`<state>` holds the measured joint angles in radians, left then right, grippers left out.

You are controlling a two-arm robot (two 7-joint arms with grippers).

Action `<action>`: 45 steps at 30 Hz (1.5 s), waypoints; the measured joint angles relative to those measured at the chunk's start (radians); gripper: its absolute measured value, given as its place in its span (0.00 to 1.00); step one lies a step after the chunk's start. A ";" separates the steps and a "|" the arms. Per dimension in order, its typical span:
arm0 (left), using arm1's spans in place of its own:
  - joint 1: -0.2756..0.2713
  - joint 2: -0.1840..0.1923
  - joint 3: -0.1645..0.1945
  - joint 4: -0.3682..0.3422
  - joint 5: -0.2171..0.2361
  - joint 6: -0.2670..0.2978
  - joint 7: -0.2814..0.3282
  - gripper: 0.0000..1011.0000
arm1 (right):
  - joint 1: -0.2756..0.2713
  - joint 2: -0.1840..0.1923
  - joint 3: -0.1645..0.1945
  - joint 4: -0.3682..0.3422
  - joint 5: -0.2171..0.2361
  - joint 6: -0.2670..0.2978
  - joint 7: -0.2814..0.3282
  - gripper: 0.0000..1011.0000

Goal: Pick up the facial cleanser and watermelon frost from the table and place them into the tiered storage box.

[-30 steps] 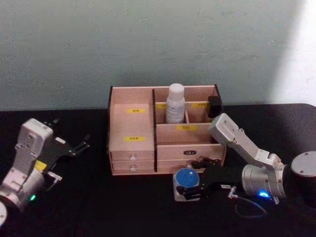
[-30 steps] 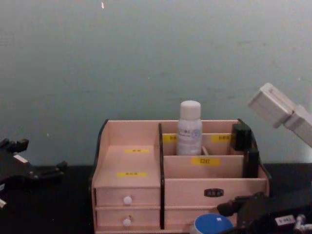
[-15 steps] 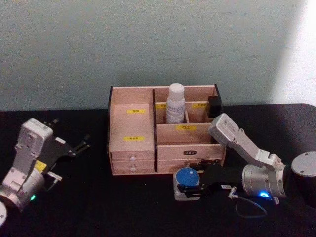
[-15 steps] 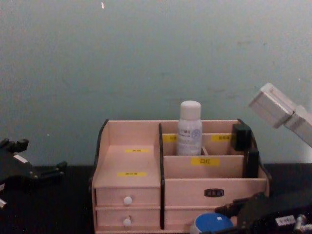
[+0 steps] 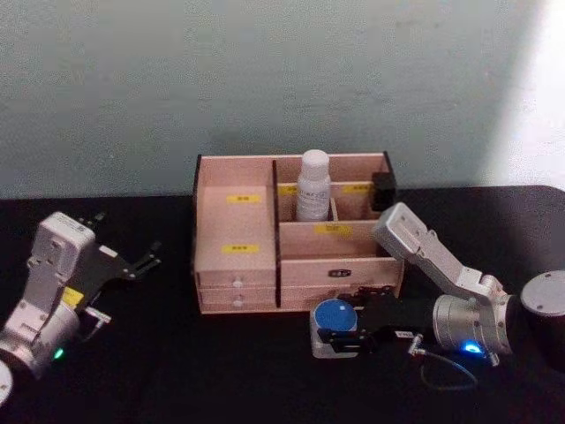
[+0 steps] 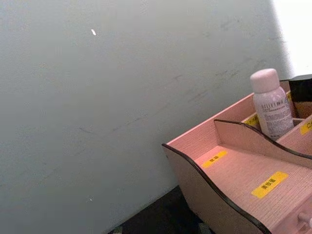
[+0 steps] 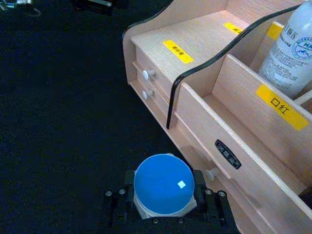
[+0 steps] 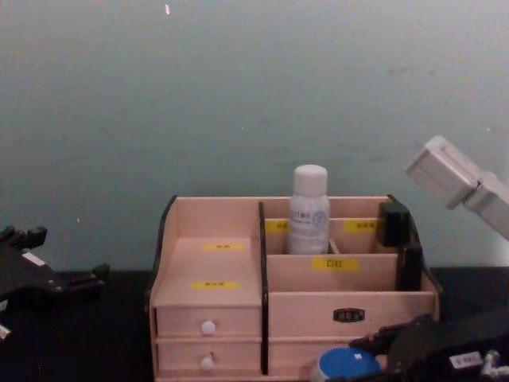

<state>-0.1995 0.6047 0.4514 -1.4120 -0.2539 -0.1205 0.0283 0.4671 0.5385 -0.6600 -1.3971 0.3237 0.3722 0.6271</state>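
One blue-lidded jar (image 7: pixel 163 184) is clenched between the fingers of the right claw (image 7: pixel 165 195), low at the black counter (image 5: pixel 177 371) and just in front of the tiered storage box (image 5: pixel 231 231), near its right-hand drawers. A white bottle (image 5: pixel 313 187) is seen standing upright in a rear compartment of the box, just right of the central divider. A dark object (image 5: pixel 383 190) is lodged at the box's rear right corner. The left claw (image 5: pixel 126 238) is parked at the counter's left side, well apart from the box, its fingers spread and released.
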 joint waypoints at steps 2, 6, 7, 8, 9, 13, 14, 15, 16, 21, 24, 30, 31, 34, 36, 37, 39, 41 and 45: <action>0.000 0.000 0.000 0.000 0.000 0.000 0.000 0.99 | 0.000 0.000 0.000 0.000 0.000 0.000 0.000 0.71; 0.000 0.000 0.000 0.000 0.000 0.000 0.000 0.99 | -0.010 0.011 0.010 -0.017 0.013 0.005 0.006 0.71; 0.000 0.000 0.000 0.000 0.000 0.000 0.000 0.99 | -0.012 0.015 0.012 -0.023 0.016 0.006 0.007 0.71; 0.000 0.000 0.000 0.000 0.000 0.000 0.000 0.99 | -0.014 0.019 0.014 -0.029 0.018 0.006 0.009 0.71; 0.000 0.000 0.000 0.000 0.000 0.000 0.000 0.99 | -0.018 0.026 0.018 -0.042 0.023 0.007 0.011 0.71; 0.000 0.000 0.000 0.000 0.000 0.000 0.000 0.99 | -0.025 0.045 0.027 -0.077 0.035 0.011 0.016 0.71; 0.000 0.000 0.000 0.000 0.000 0.000 0.000 0.99 | -0.028 0.052 0.031 -0.092 0.042 0.013 0.016 0.71; 0.000 0.000 0.000 0.000 0.000 0.000 0.000 0.99 | -0.029 0.055 0.033 -0.099 0.045 0.014 0.016 0.71; 0.000 0.000 0.000 0.000 0.000 0.000 0.000 0.99 | -0.029 0.057 0.035 -0.105 0.047 0.015 0.017 0.71; 0.000 0.000 0.000 0.000 0.000 0.000 0.000 0.99 | -0.026 0.071 0.044 -0.144 0.071 0.017 0.021 0.71; 0.000 0.000 0.000 0.000 0.000 0.000 0.000 0.99 | -0.018 0.070 0.046 -0.152 0.079 0.016 0.021 0.71; 0.000 0.000 0.000 0.000 0.000 0.000 0.000 0.99 | 0.027 0.033 0.046 -0.137 0.092 0.017 -0.004 0.71; 0.000 0.000 0.000 0.000 0.000 0.000 0.000 0.99 | 0.027 0.033 0.046 -0.137 0.092 0.017 -0.004 0.71; 0.000 0.000 0.000 0.000 0.000 0.000 0.000 0.99 | 0.057 0.005 0.037 -0.110 0.093 0.018 -0.013 0.71; 0.000 0.000 0.000 0.000 0.000 0.000 0.000 0.99 | 0.069 -0.006 0.032 -0.099 0.093 0.018 -0.016 0.71; 0.000 0.000 0.000 0.000 0.000 0.000 0.000 0.99 | 0.081 -0.017 0.027 -0.087 0.093 0.018 -0.017 0.71; 0.000 0.000 0.000 0.000 0.000 0.000 0.000 0.99 | 0.093 -0.028 0.022 -0.075 0.094 0.018 -0.018 0.71; 0.000 0.000 0.000 0.000 0.000 0.000 0.000 0.99 | 0.110 -0.043 0.017 -0.060 0.095 0.018 -0.018 0.71; 0.000 0.000 0.000 0.000 0.000 0.000 0.000 0.99 | 0.143 -0.074 0.008 -0.025 0.097 0.014 -0.018 0.71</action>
<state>-0.1995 0.6047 0.4514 -1.4120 -0.2539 -0.1205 0.0283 0.6098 0.4641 -0.6523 -1.4223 0.4211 0.3859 0.6091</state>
